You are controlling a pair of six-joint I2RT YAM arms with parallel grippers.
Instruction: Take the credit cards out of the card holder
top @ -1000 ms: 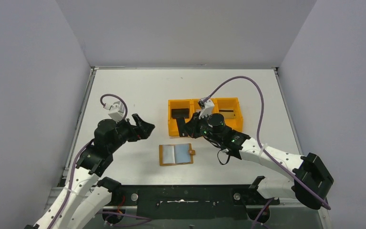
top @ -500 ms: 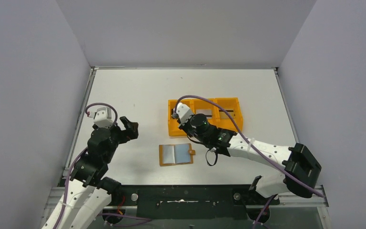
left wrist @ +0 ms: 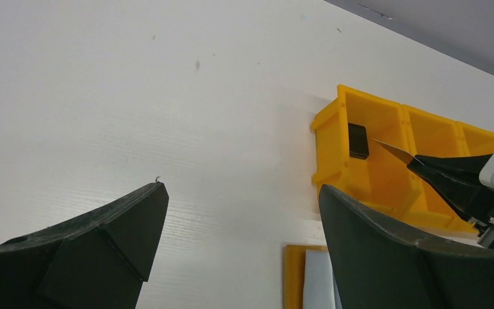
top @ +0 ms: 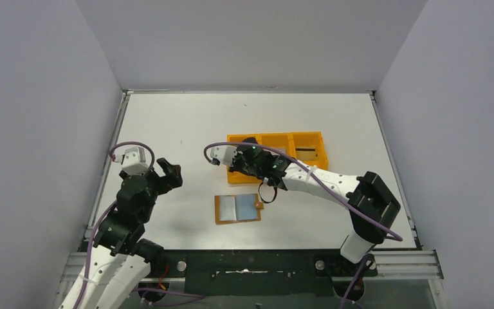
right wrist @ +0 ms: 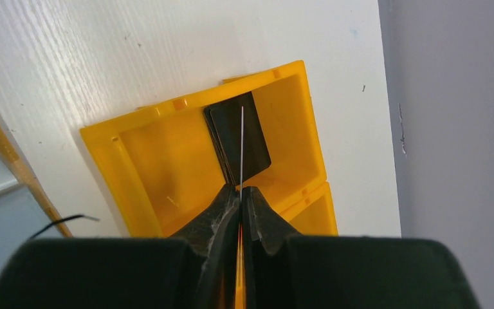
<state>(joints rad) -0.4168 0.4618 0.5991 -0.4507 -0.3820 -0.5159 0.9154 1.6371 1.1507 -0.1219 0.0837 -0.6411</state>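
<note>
The tan card holder (top: 227, 208) lies open on the table in front of the orange tray (top: 310, 136), with a pale blue card (top: 249, 206) on its right panel. My right gripper (right wrist: 240, 190) is shut on a thin card (right wrist: 242, 145), seen edge-on. It hangs over the tray's left compartment (right wrist: 135, 161), just above dark cards (right wrist: 254, 138) lying there. In the top view that gripper (top: 244, 154) is over the tray's left end. My left gripper (top: 167, 174) stands open and empty, left of the holder. Its wrist view shows the holder's corner (left wrist: 294, 277).
The orange tray has three compartments. A tan card with a dark stripe (top: 305, 152) lies in the right one, and the left wrist view shows a dark card (left wrist: 358, 140) in the left one. Grey walls close off the back and both sides of the table.
My right arm turned its wrist and lowered the card a little, over the tray's left compartment. My left gripper drew back to the left, away from the holder, still open.
</note>
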